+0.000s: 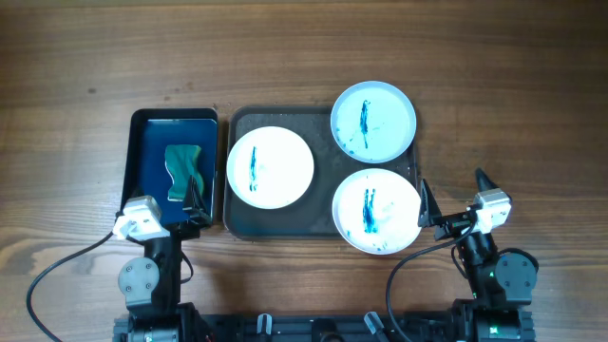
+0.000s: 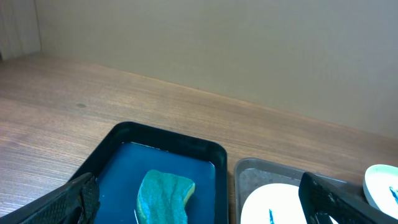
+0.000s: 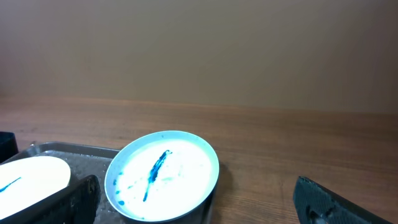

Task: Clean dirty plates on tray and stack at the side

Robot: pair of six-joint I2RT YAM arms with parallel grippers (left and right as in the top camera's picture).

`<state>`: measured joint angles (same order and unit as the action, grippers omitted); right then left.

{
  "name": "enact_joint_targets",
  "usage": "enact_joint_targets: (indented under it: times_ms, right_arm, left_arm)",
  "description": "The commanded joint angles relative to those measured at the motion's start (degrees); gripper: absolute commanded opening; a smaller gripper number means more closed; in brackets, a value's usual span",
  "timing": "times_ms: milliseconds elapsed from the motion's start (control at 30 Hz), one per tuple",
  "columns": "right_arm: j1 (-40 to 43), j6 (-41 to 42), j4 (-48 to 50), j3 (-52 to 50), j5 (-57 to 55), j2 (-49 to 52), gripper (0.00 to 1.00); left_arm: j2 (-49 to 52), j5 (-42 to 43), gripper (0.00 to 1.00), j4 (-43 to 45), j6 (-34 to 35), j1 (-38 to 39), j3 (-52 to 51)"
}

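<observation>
Looking down, you see three blue-green-streaked plates [image 1: 270, 167] on the tray [image 1: 323, 214], at its 9, 1 and 5 o'clock. Your left gripper [image 2: 198, 185] hangs spread wide and empty over the blue tray [image 1: 142, 142], with the sponge [image 1: 182, 171] at its 12 o'clock. Your right gripper [image 1: 453, 195] gapes empty at the tray's 4 o'clock.

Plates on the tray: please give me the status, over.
Left pincer open, empty. Right pincer open, empty. Three plates on tray, all streaked, none stacked. Sponge lies in blue tray.
</observation>
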<state>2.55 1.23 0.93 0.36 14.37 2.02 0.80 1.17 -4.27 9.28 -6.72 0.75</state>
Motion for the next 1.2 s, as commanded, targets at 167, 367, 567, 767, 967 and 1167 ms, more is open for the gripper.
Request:
enact_joint_targets:
  times_ms: [167, 367, 567, 767, 967, 1167]
  right_arm:
    - [-0.13, -1.18, 0.26, -0.07, -0.31, -0.26, 1.00]
    - [-0.13, -1.25, 0.31, -0.07, -0.33, -0.26, 1.00]
    - [-0.13, -1.20, 0.70, -0.07, -0.33, -0.26, 1.00]
    - [-0.13, -1.22, 0.92, -0.07, -0.33, -0.26, 1.00]
    - [-0.13, -1.25, 1.70, -0.07, -0.33, -0.26, 1.00]
    - [-0.13, -1.05, 2.29, -0.07, -0.17, -0.26, 1.00]
  left_arm:
    - [-0.42, -0.59, 1.00, 0.02, 0.15, -0.26, -0.42]
    - [-0.42, -0.59, 1.00, 0.02, 0.15, -0.26, -0.42]
    - [-0.42, -0.59, 1.00, 0.02, 0.15, -0.26, -0.42]
    - [-0.42, -0.59, 1.00, 0.02, 0.17, -0.26, -0.42]
    - [-0.42, -0.74, 1.00, 0.02, 0.09, -0.26, -0.42]
    - [3.41, -0.79, 1.00, 0.02, -0.07, -0.26, -0.42]
